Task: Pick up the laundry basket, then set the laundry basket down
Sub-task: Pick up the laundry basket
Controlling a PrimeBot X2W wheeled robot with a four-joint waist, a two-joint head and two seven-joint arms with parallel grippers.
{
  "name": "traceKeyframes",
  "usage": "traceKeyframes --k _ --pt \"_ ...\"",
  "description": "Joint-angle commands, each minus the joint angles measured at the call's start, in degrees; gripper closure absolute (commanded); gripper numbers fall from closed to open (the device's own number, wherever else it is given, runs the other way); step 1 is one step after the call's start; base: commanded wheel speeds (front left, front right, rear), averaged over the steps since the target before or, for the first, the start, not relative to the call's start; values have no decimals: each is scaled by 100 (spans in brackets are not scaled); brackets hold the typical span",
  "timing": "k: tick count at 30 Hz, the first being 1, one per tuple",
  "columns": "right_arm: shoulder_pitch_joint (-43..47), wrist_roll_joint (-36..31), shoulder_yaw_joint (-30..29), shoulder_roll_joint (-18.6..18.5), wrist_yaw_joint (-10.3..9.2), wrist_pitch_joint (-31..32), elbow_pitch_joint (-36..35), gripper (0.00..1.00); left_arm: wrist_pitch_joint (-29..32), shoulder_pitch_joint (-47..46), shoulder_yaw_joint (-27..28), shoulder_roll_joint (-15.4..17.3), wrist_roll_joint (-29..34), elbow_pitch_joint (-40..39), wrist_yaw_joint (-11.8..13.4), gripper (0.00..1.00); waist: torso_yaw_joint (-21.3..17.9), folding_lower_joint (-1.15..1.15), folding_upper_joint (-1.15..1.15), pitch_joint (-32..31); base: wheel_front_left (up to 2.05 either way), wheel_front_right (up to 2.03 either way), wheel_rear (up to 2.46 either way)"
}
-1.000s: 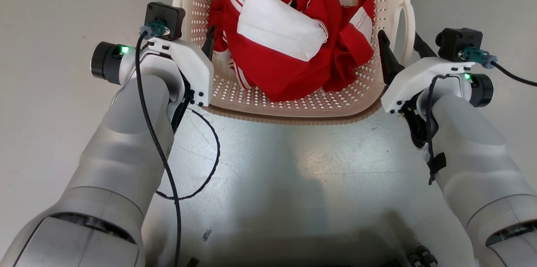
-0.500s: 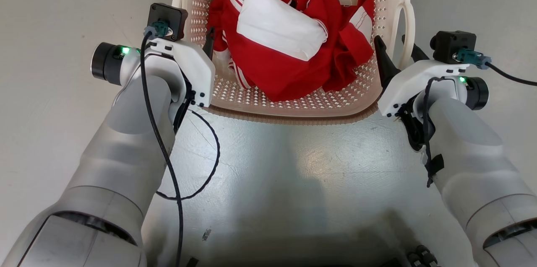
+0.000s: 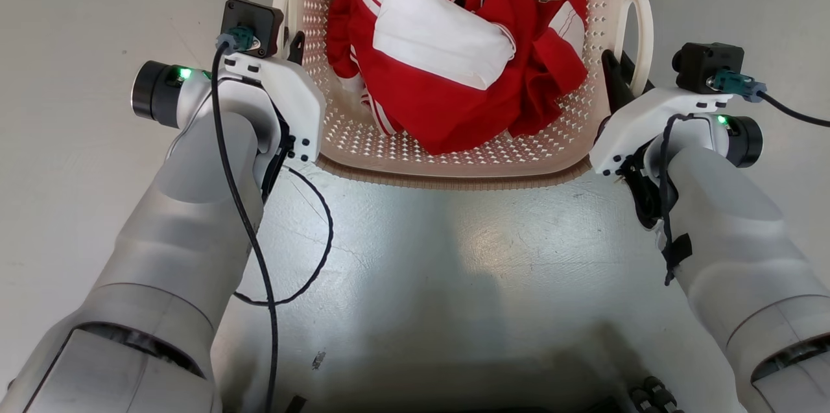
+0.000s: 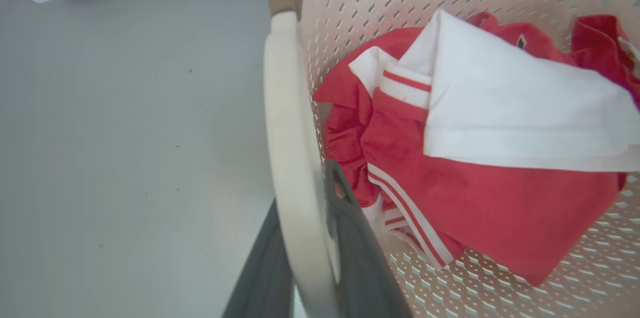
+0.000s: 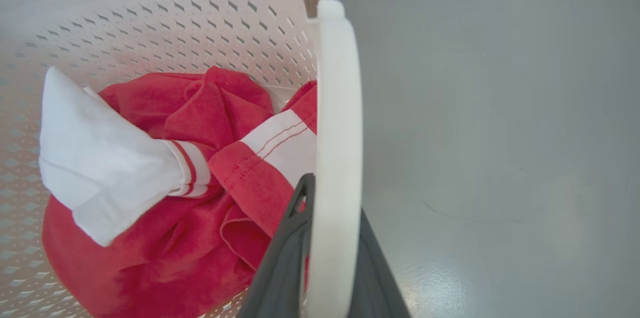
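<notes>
grey floor (image 3: 454, 283) looks the same in the head view as a second ago, so the camera barely moved. laundry basket (image 3: 454, 170) is at far centre between both arms and has drifted slightly right and far against that floor. likely the pick-up is just starting; cannot tell if it's clear of the floor yet.

basket contents: a crumpled red garment (image 3: 454, 108) with white stripe trim fills most of the bottom, and a folded white cloth (image 3: 441, 43) lies on top of it. nothing hangs over the tan rim.

left handle (image 4: 287, 133): a second ago the left finger was inside the basket wall. now the left gripper (image 4: 302, 198) has a dark finger on each side of the loop, pressed against it, so it's clamped on. right handle (image 5: 337, 108): right gripper (image 5: 332, 198) has closed in too, fingers tight on both sides of the loop, gripping it.

both handles held, so a level two-arm lift looks like the next step. uneven raising could tip the clothes out.
</notes>
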Motion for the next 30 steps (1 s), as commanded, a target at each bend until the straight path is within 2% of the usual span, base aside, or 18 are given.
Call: traceKeyframes --k 1,17,30 --pt "194 22 149 160 41 -52 -3 100 23 93 -53 31 -47 -97 -29 100 10 0 0 -10 0 0 0" --pt "371 287 448 160 41 99 111 100 228 392 -421 31 -603 -223 143 100 219 0 0 -464 0 0 0" --pt "783 421 671 160 41 533 213 100 596 1036 -902 31 -1158 -322 258 100 323 0 0 -1492 0 0 0"
